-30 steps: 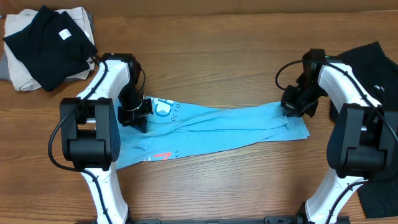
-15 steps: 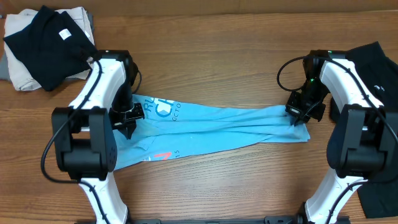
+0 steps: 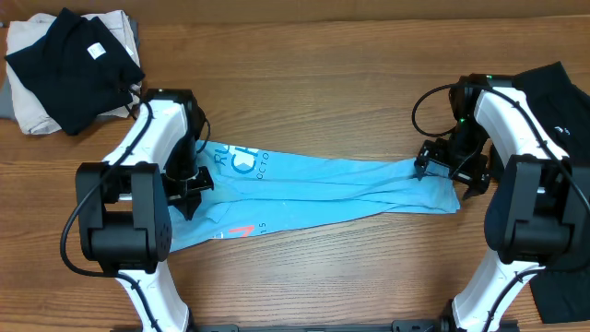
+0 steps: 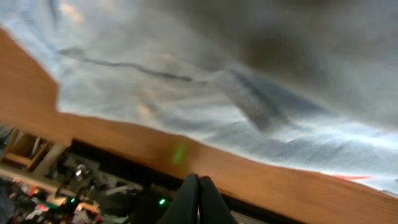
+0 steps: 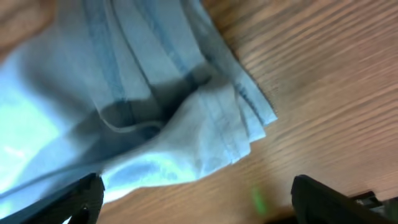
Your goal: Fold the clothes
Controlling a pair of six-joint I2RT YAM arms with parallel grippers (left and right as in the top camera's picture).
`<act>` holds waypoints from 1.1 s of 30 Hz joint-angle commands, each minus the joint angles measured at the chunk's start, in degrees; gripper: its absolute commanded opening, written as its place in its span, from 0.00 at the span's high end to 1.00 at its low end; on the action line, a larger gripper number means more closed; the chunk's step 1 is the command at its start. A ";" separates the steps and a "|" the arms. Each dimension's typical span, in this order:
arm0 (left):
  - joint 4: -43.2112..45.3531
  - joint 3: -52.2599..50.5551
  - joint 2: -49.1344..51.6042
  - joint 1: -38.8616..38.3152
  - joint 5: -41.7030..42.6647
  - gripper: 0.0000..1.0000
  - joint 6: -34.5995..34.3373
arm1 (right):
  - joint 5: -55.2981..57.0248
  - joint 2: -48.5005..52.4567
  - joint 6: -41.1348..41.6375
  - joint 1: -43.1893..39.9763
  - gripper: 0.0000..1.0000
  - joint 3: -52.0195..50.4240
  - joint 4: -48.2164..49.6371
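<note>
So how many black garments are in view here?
2, maybe 3. One black garment lies top left on the beige cloth; a second garment at the right edge; black fabric bottom right may be the same piece, the right arm hiding the join.

shirt (image 3: 341, 184) left end: under left arm (image 3: 129, 212) | lettering (image 3: 241, 161): partly covered, too small to read | left wrist view: blurred | right black garment (image 3: 553, 88): cut by edge | beige cloth (image 3: 37, 115): mostly under left black garment (image 3: 64, 65)

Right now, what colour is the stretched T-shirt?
Light blue T-shirt, multicoloured lettering; best seen overhead.
</note>
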 commanded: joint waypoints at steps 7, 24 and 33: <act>2.78 7.76 -1.31 -0.31 10.64 0.84 6.49 | 1.29 0.07 2.51 -0.04 0.00 -0.07 2.97; 9.18 6.64 0.24 6.14 3.43 0.00 2.91 | 0.68 0.07 1.03 -0.04 0.00 -0.07 3.52; 15.26 3.32 0.55 6.82 4.48 0.06 4.68 | 0.46 0.07 1.03 -0.04 0.00 -0.07 3.52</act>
